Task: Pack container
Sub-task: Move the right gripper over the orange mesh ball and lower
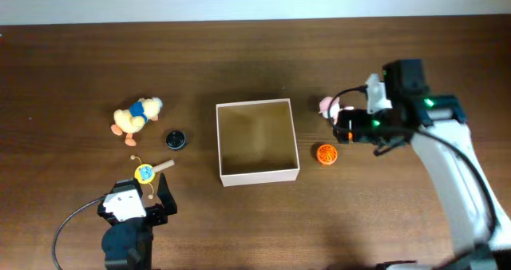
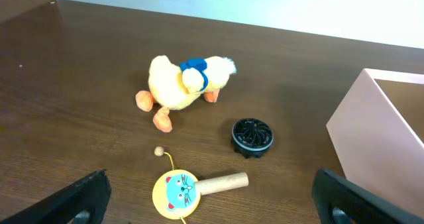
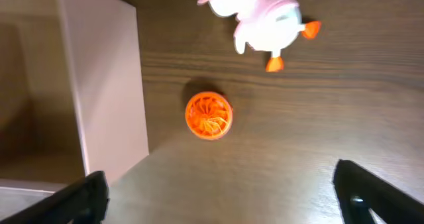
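Print: blue cat face on yellow disc of wooden-handled rattle.
Container: square, shallow, lidless; white outer walls, bare tan inside; sits mid-counter, well off every edge.
Left tool: fingers spread wide, holding nothing, toward near edge.
Right tool: likewise wide, unladen, toward right edge.
Pink toy: cut off by wrist frame's top; overhead, half hidden behind right tool.

A plush duck, disc and rattle lie left of the container; a ball and, seemingly, a plush bird lie right.
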Robot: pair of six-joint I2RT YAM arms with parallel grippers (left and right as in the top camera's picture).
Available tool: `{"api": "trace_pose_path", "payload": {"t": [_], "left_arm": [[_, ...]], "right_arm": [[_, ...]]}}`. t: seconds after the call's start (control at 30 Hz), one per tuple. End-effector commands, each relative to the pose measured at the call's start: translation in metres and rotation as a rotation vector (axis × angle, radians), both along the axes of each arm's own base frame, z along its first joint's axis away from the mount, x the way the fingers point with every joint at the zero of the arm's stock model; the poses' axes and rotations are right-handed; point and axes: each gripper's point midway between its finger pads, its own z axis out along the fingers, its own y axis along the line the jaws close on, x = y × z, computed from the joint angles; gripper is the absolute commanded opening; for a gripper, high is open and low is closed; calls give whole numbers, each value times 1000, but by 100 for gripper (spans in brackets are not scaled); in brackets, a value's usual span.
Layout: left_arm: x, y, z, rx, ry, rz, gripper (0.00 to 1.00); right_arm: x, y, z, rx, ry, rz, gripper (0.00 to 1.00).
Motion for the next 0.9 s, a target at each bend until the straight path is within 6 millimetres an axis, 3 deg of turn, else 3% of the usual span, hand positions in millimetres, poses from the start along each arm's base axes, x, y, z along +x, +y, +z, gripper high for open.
{"api": "trace_pose_path", "payload": {"t": [0.0,0.33,0.6,0.87], "left_arm": [[0,-2,-1,9,-2,-16,99],[0,-2,-1,9,-1,-16,99],[0,-2,-1,9,-1,-16,99],[0,-2,-1,9,-1,-16,99]], "right_arm": [[11,8,-18,44,43,11,94],[18,8,-72,-25,171,19,94],[13,31,-81,-198,155,136,94],[3,31,-101,-231,168,151,94]]}}
